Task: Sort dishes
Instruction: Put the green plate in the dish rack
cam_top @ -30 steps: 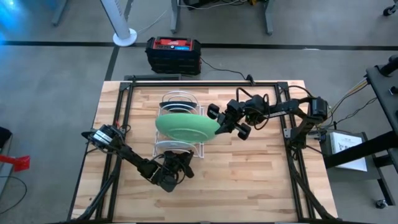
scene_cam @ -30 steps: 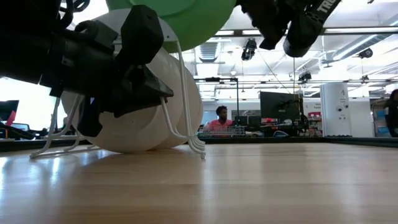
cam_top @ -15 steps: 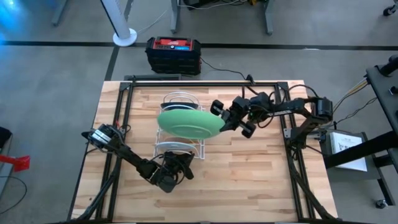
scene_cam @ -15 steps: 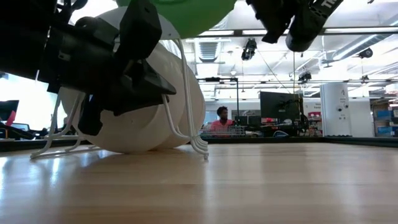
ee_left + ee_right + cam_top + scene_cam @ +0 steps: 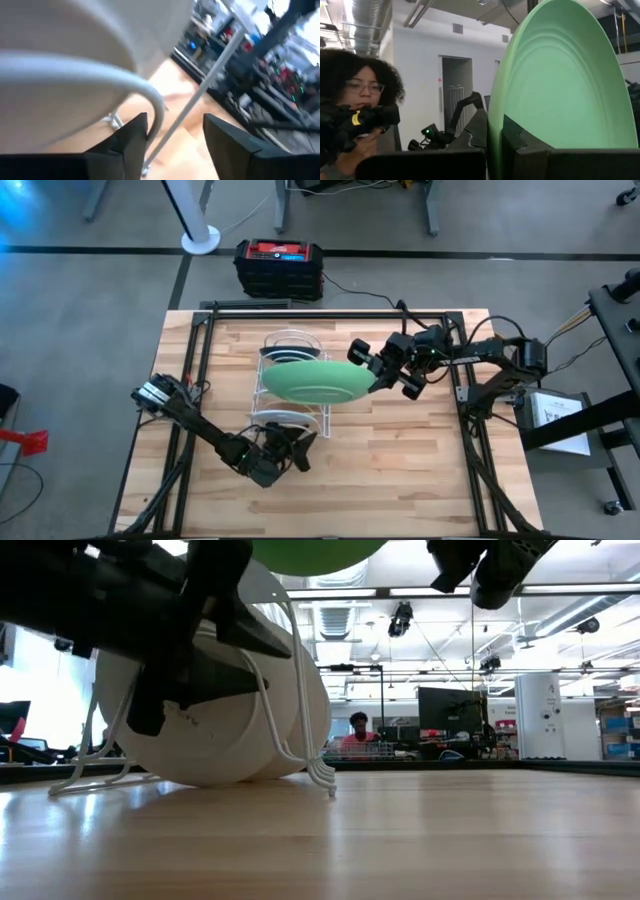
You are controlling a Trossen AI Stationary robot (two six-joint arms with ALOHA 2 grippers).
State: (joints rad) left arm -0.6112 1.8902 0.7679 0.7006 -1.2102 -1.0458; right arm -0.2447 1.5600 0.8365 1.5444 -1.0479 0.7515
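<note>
The right gripper (image 5: pixel 378 380) is clamped on the rim of the light green plate (image 5: pixel 318 381), holding it steeply tilted in the air above the white wire rack (image 5: pixel 288 340), which stands mid-table. In the right wrist view the plate's edge sits pinched between the two dark fingers (image 5: pixel 470 137), so the hold is on a narrow strip of rim only. The plate could pivot or slip out under its own weight if the arm tilts or jerks.

Near the front end of the rack, the left gripper (image 5: pixel 290 448) sits a little above the table with its jaws parted, holding nothing. In the left wrist view a rack wire (image 5: pixel 150 95) runs right by its fingers, with a white-backed plate (image 5: pixel 75 30) standing just behind. A careless pull-back could snag that wire and drag the rack out of line under the green plate.

The green plate must stay on edge to enter a slot; lowered askew, it would strike the wires or the plate already racked.
</note>
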